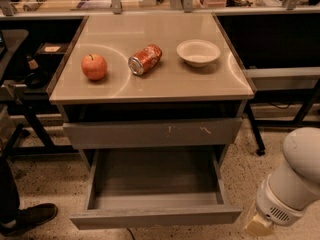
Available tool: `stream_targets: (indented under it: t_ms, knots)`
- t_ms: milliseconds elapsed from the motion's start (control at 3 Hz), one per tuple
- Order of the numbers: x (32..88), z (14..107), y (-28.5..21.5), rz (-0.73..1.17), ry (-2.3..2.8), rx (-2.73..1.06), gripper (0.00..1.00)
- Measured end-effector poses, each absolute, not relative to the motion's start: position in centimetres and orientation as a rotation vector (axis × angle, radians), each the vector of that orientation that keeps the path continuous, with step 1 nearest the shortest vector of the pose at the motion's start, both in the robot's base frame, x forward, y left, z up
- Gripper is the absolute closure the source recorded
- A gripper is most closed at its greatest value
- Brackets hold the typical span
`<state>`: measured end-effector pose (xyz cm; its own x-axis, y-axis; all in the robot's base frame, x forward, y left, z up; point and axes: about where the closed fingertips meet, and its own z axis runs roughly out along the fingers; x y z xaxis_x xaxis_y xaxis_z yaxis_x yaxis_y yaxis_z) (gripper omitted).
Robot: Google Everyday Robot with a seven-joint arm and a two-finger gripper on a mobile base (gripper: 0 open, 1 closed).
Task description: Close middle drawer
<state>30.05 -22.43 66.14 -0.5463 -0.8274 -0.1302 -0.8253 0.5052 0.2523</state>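
The middle drawer (155,184) is pulled wide open below the table top. Its grey box is empty and its plain grey front panel (155,217) is nearest the camera. Above it is a shut grey drawer front with white scratch marks (152,132). My white arm (295,184) comes down at the lower right. My gripper (259,226) shows only as a tan tip at the bottom edge, just right of the open drawer's front right corner and apart from it.
On the table top (150,86) are a red apple (94,66), a red can on its side (145,59) and a white bowl (198,52). A person's shoe (27,218) is on the floor at the lower left. Dark shelving stands on both sides.
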Motion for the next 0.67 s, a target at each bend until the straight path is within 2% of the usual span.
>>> stream_targets:
  t_ms: [667]
  knots:
    - [29.6,64.6,-22.4,-0.505,-2.729,1.457,1.0]
